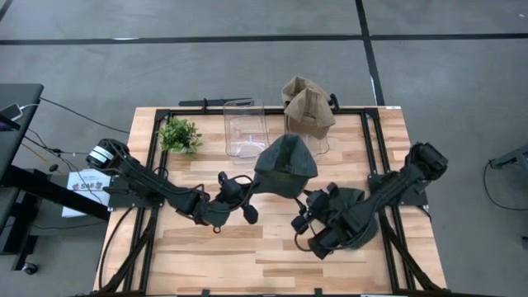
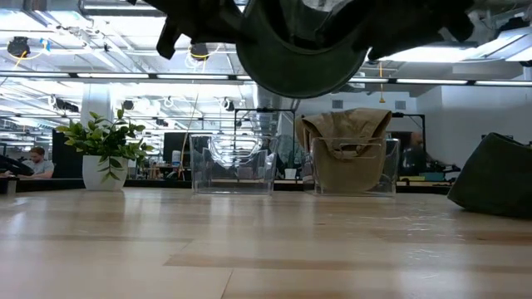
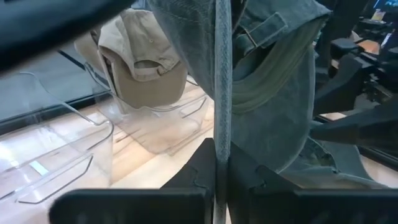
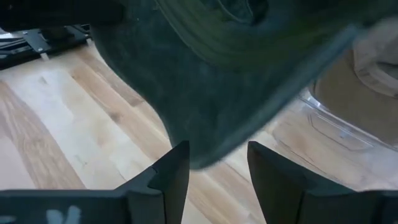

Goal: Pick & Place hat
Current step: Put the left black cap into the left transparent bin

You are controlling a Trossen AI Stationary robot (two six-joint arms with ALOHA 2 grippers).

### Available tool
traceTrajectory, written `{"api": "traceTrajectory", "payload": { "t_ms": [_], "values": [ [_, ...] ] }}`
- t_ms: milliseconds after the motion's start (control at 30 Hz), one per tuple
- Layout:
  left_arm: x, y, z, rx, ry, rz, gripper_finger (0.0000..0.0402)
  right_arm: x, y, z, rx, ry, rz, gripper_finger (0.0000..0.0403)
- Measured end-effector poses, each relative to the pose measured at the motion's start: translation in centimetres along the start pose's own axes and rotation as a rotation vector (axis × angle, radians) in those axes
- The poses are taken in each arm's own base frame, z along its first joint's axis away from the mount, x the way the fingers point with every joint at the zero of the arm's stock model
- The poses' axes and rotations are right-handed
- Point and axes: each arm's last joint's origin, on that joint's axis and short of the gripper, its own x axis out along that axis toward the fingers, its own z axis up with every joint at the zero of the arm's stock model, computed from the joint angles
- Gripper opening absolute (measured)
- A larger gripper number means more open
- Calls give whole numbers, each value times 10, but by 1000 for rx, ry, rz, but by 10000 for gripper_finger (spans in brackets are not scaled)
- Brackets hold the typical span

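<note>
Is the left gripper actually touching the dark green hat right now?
Touching. In the left wrist view the left gripper has its fingers pressed shut on a fold of the dark green hat, the fabric running straight up from between them.

A: Green hat (image 1: 285, 163): matt washed cloth, soft, stitched seams. Tan cap (image 1: 308, 110): similar matt cotton.

B: Bins (image 1: 245, 128): clear glossy plastic. Desk (image 1: 214, 256): pale wood planks, smooth, faint sheen. Frame rails (image 1: 376, 148): matt black metal.

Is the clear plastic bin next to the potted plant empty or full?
Empty: the clear plastic bin shows only bare walls and floor in the high view.
</note>
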Motion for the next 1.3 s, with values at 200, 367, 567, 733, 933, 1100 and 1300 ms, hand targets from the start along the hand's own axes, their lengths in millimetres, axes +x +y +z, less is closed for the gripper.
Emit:
{"api": "traceTrajectory", "payload": {
  "t_ms": [200, 367, 567, 733, 933, 1100, 1300],
  "values": [
    [-2, -1, 2, -19, -4, -7, 12, 17, 1, 10, -7, 34, -2, 155],
    [-2, -1, 2, -20, -6, -5, 12, 29, 2, 17, -49, 79, 29, 60],
    [-2, -1, 2, 12, 8, -29, 22, 23, -3, 26, -80, 99, 74, 6],
    [0, 0, 9, 20, 54, -151, 45, 10, -13, 31, -85, 114, 84, 3],
    [-3, 12, 32, -6, 132, -338, 94, 0, -15, 32, -81, 115, 116, 2],
    [-19, 34, 56, -36, 189, -365, 136, -3, -16, 27, -87, 158, 117, 1],
    [-41, 54, 88, -110, 131, -404, 152, 0, -10, 22, -82, 189, 133, 1]
  ]
}}
